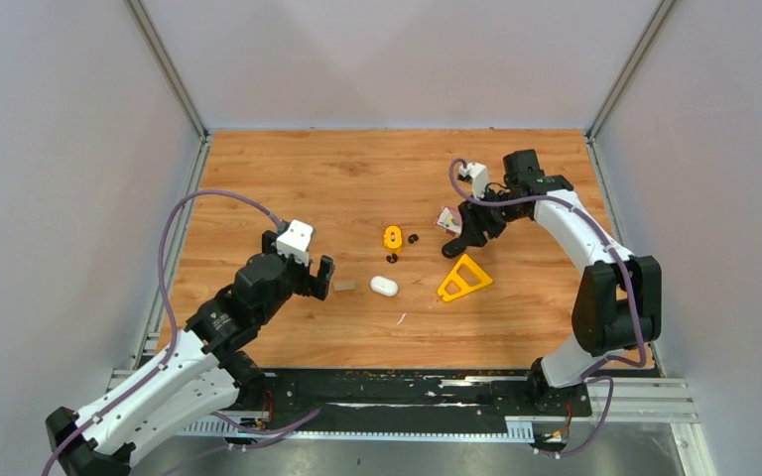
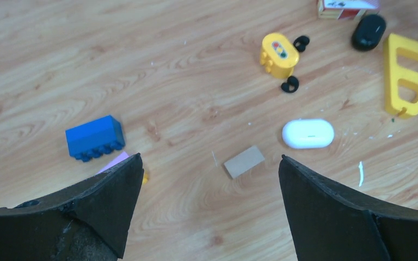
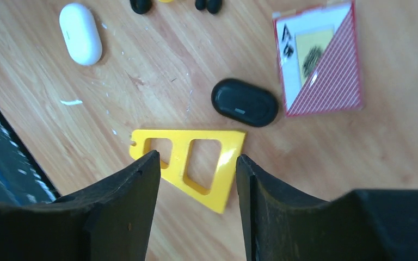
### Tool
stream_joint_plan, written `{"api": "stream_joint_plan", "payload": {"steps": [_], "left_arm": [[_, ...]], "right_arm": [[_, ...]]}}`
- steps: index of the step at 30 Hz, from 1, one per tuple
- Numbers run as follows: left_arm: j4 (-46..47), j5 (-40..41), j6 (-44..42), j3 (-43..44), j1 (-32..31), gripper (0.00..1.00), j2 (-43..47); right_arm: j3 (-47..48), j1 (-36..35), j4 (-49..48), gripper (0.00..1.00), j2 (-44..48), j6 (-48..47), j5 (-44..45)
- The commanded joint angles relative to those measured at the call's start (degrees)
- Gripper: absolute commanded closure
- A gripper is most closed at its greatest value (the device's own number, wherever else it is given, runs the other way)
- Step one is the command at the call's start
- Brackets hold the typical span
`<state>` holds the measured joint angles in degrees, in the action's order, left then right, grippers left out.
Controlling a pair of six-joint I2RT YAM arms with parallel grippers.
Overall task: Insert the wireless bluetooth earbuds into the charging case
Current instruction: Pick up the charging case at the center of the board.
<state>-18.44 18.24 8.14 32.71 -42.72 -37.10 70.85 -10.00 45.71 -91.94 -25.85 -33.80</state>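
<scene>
Two black earbuds [image 2: 301, 42] [image 2: 290, 84] lie on either side of a yellow toy brick [image 2: 278, 54]; they also show in the top view [image 1: 414, 238] [image 1: 392, 259]. No white earbuds show. A closed white charging case [image 2: 308, 133] lies at mid table [image 1: 384, 286]. A closed black case [image 3: 244, 102] lies beside a card box [image 3: 318, 60]. My left gripper [image 2: 211, 160] is open and empty above the table, near a tan block [image 2: 244, 161], left of the white case. My right gripper [image 3: 196, 160] is open and empty above the yellow triangle [image 3: 190, 163].
A blue brick [image 2: 94, 137] and a pink piece [image 2: 114, 161] lie by the left finger. The yellow triangle [image 1: 464, 279] lies right of the white case. Grey walls enclose the wooden table [image 1: 288, 178] on three sides. A black rail [image 1: 407, 392] runs along the near edge.
</scene>
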Motion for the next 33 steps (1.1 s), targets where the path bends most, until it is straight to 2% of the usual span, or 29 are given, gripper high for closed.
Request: {"api": "stream_joint_plan", "payload": {"steps": [1,5,10,16,21,33], "left_arm": [[5.5,-4.3,-4.3,0.4,-0.1,0.00,0.5],[6.8,-14.9,-4.3,1.3,-0.1,0.00,-2.5],[5.7,-17.8,-4.4,1.8,-0.1,0.02,-2.9],[4.9,-24.0,-4.2,2.9,-0.1,0.05,-6.3],[3.6,-24.2,-3.9,4.5,-0.1,0.04,-9.5],[4.0,-24.5,-3.7,3.8,-0.1,0.04,-8.7]], "right_arm": [[5.1,-0.4,2.9,0.46,3.6,-32.0,-6.6],[7.7,-1.9,5.9,0.47,2.4,-50.2,-6.6],[13.7,-5.6,16.1,0.51,-4.9,-65.8,0.9],[13.0,-7.1,12.4,0.55,-10.4,-69.3,6.4],[10.9,-8.5,9.3,0.59,-12.2,-69.7,7.7],[11.4,-11.0,9.7,0.54,-18.2,-70.1,11.9]]}}
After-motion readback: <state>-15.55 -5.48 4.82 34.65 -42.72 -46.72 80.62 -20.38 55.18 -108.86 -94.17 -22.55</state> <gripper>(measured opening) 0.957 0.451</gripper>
